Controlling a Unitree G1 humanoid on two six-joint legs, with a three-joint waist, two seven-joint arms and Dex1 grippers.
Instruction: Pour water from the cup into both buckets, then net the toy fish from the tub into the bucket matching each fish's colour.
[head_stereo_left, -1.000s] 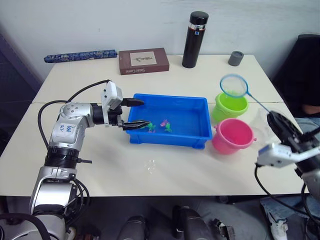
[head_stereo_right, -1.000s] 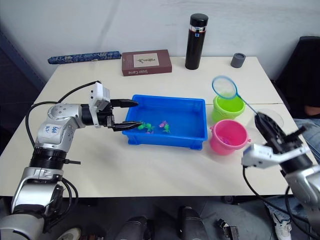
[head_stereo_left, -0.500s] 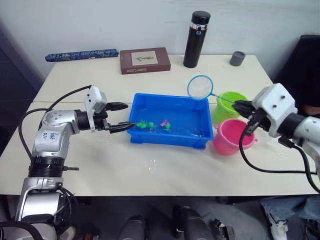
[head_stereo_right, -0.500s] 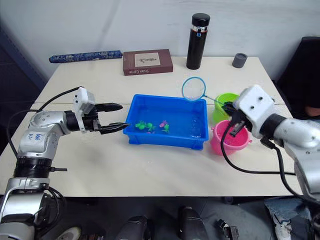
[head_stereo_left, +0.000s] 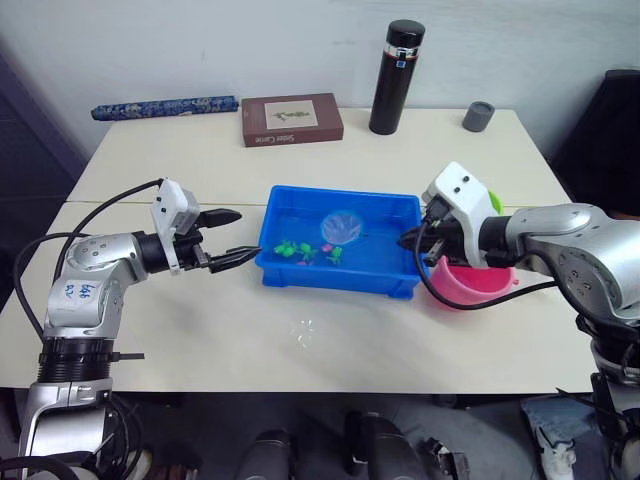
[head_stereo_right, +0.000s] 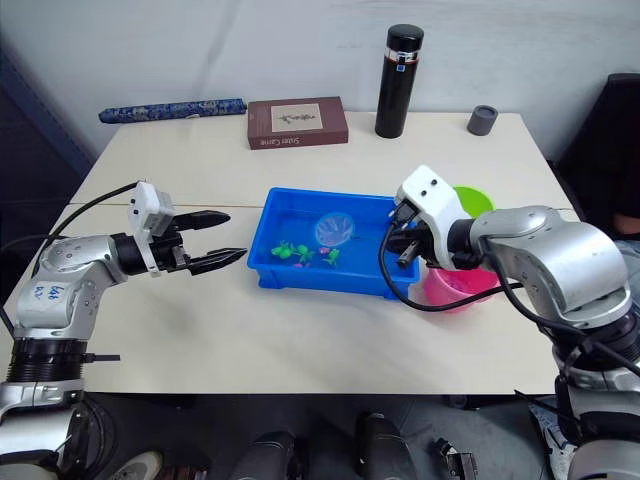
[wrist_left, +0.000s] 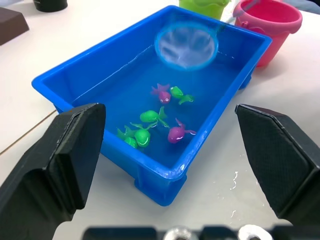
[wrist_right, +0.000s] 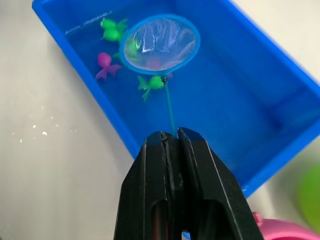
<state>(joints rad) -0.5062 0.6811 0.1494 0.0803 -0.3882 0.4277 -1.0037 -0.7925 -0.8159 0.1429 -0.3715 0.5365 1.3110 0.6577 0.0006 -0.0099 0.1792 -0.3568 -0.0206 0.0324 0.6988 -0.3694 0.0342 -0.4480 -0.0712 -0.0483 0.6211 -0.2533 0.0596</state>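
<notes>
From the head cameras, a cream table (head_stereo_left: 330, 340) stands against a pale wall. Along its far edge lie a patterned blue roll (head_stereo_left: 163, 106), a brown box (head_stereo_left: 292, 119), a black flask (head_stereo_left: 395, 77) and a small grey cap (head_stereo_left: 479, 115). The blue tub (head_stereo_left: 290, 275) sits mid-table; the lime bucket (head_stereo_right: 478, 200) and pink bucket (head_stereo_left: 487, 285) stand just beside its right end. The left gripper (head_stereo_left: 227, 237) hovers just off the tub's left end, fingers spread with nothing between them. The right gripper (head_stereo_left: 418, 243) reaches over the tub's right end.

In the left wrist view, the net (wrist_left: 187, 47) hangs over the tub's water near the toy fish (wrist_left: 157, 123), green and pink-purple, clustered at one end.

In the right wrist view, the right gripper's fingers (wrist_right: 197, 200) are pressed together on the net's thin handle, the hoop above the fish. Water drops speckle the table beside the tub.
</notes>
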